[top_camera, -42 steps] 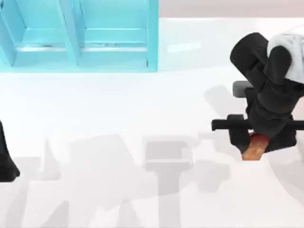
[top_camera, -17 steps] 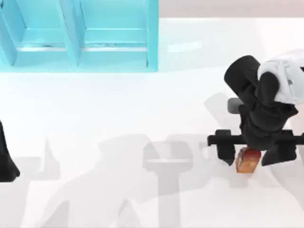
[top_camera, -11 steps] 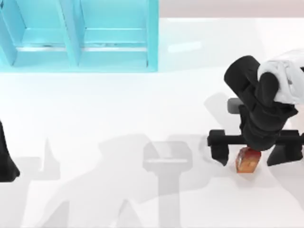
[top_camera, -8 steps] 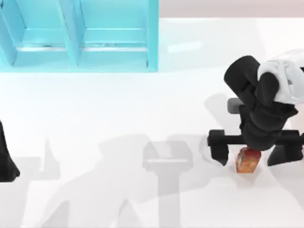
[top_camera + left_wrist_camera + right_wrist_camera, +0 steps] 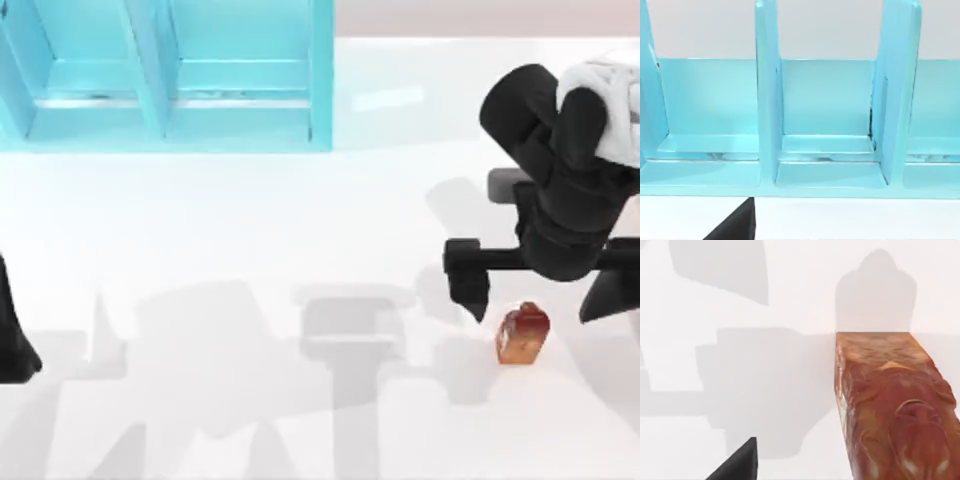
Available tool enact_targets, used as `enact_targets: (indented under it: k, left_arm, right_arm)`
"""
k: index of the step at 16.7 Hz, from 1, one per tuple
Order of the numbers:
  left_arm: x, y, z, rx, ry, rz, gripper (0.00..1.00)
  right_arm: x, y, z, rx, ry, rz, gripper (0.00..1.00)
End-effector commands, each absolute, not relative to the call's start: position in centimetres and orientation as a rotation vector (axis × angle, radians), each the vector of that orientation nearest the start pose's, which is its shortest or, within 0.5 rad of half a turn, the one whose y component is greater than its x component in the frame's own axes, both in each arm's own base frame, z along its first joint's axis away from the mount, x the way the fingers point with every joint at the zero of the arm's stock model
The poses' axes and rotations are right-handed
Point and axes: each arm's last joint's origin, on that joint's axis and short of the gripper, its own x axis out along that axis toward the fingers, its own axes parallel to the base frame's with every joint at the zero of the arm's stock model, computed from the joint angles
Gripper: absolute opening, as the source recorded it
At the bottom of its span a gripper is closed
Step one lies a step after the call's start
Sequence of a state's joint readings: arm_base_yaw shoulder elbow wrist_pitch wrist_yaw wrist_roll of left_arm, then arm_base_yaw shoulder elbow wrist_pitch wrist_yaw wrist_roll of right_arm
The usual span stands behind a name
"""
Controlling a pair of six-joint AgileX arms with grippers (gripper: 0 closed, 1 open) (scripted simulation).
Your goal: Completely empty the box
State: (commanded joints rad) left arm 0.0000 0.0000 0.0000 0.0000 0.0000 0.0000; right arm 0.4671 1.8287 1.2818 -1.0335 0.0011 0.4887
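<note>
The small amber bottle (image 5: 522, 334) stands on the white table (image 5: 250, 230) toward its right side, well apart from the blue compartmented box (image 5: 170, 75) at the far left. Just above it hangs the right gripper (image 5: 535, 290), fingers spread wide and holding nothing, one dark finger (image 5: 468, 285) just beside the bottle without touching. From the right wrist view the bottle (image 5: 890, 405) looks hard, glossy and embossed: I'd guess stiff, fairly light, somewhat slippery, perhaps breakable, and best taken across its flat sides low on the body. The left arm (image 5: 12, 330) sits parked at the table's left edge; whether its fingers are open, I cannot tell.
</note>
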Motion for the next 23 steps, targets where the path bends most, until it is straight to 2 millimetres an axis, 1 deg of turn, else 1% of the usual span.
enact_targets:
  k: [2, 4, 9, 10, 12, 13, 15, 16, 18, 20, 22, 23]
  left_arm:
    - [10.6, -0.1, 16.0, 0.000, 0.000, 0.000, 1.00]
    - [10.6, -0.1, 16.0, 0.000, 0.000, 0.000, 1.00]
    - [10.6, -0.1, 16.0, 0.000, 0.000, 0.000, 1.00]
    - [10.6, -0.1, 16.0, 0.000, 0.000, 0.000, 1.00]
    - [10.6, -0.1, 16.0, 0.000, 0.000, 0.000, 1.00]
    - [10.6, -0.1, 16.0, 0.000, 0.000, 0.000, 1.00]
    - [10.6, -0.1, 16.0, 0.000, 0.000, 0.000, 1.00]
    - [10.6, -0.1, 16.0, 0.000, 0.000, 0.000, 1.00]
    - [10.6, -0.1, 16.0, 0.000, 0.000, 0.000, 1.00]
    - [10.6, -0.1, 16.0, 0.000, 0.000, 0.000, 1.00]
    - [10.6, -0.1, 16.0, 0.000, 0.000, 0.000, 1.00]
    - [10.6, -0.1, 16.0, 0.000, 0.000, 0.000, 1.00]
  right_arm:
    - [29.5, 15.1, 19.8, 0.012, 1.575, -0.015, 1.00]
    - [29.4, 15.1, 20.7, 0.014, 1.569, -0.013, 1.00]
    - [29.4, 15.1, 20.6, 0.011, 1.574, -0.014, 1.00]
    - [29.7, 14.9, 20.5, 0.005, 1.584, -0.018, 1.00]
    - [31.1, 13.7, 20.2, -0.016, 1.621, -0.034, 1.00]
    - [32.0, 12.7, 20.2, -0.026, 1.640, -0.041, 1.00]
    - [34.2, 9.5, 20.8, -0.032, 1.663, -0.049, 1.00]
    - [35.2, 7.3, 21.3, -0.029, 1.667, -0.049, 1.00]
    - [36.8, 2.0, 22.4, -0.019, 1.664, -0.042, 1.00]
    - [37.6, -4.0, 23.1, -0.007, 1.660, -0.029, 1.00]
    - [37.5, -9.6, 23.5, 0.005, 1.653, -0.014, 1.00]
    - [37.2, -12.0, 23.8, 0.010, 1.643, -0.007, 1.00]
